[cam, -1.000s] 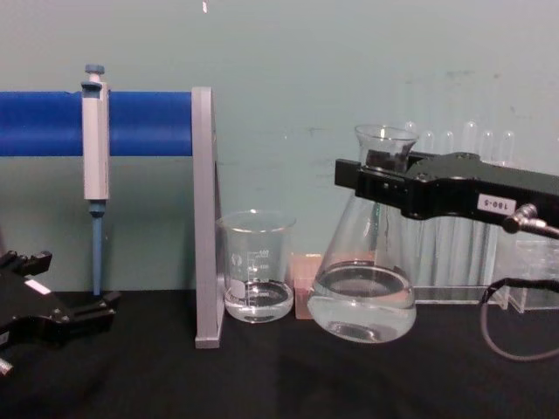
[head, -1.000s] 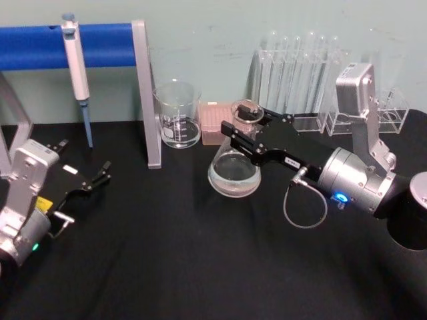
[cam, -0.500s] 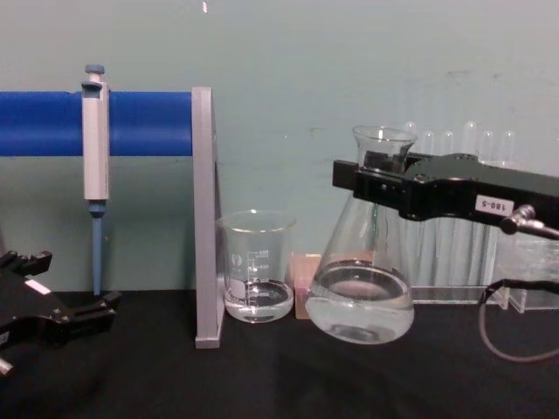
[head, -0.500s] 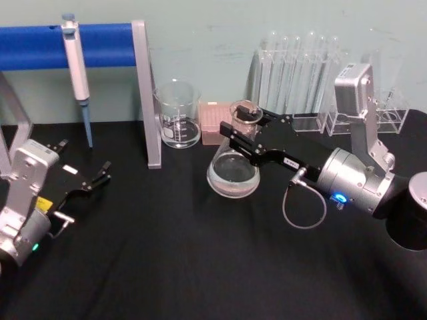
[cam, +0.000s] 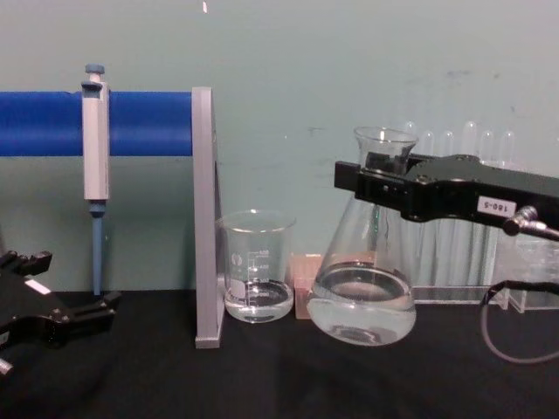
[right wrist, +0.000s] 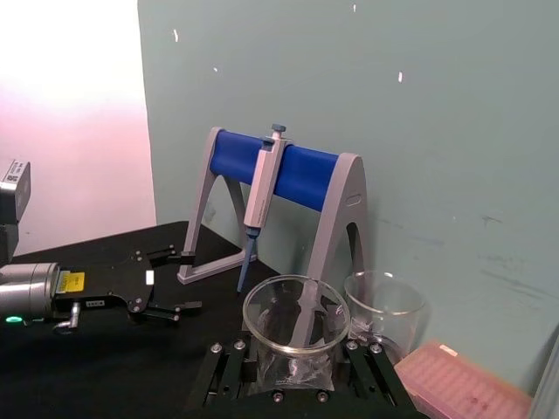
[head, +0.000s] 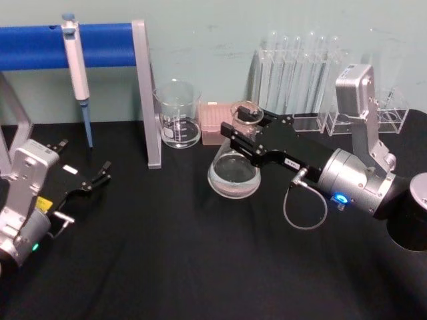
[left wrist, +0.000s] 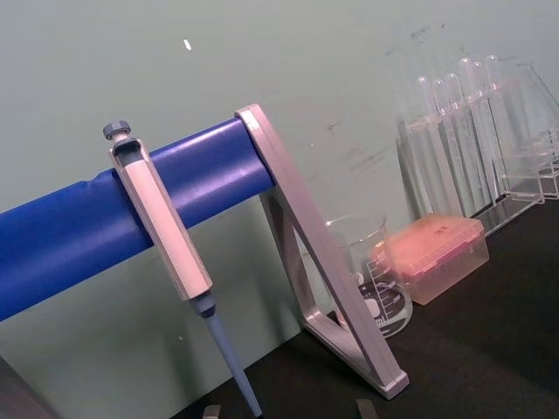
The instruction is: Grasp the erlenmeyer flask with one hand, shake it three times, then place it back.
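Note:
The erlenmeyer flask [head: 233, 175] is clear glass with a little clear liquid in its wide base [cam: 362, 307]. It is held upright in the air above mid-table, in front of the test tubes. My right gripper [head: 247, 131], black with a small white label, is shut on the flask's neck just under the flared rim [right wrist: 295, 307]. The base hangs above the black cloth. My left gripper [head: 105, 171] rests open and holds nothing at the table's left side; it appears also as the left gripper [right wrist: 188, 281].
A beaker [head: 177, 120] with some liquid and a pink tip box [head: 213, 124] stand just behind the flask. A pipette [head: 77, 63] hangs on the blue-barred stand [head: 145, 93] at back left. Test tubes in clear racks [head: 300, 77] line the back right.
The right gripper has held the flask almost still. The liquid looks about the same. The left arm has not moved.

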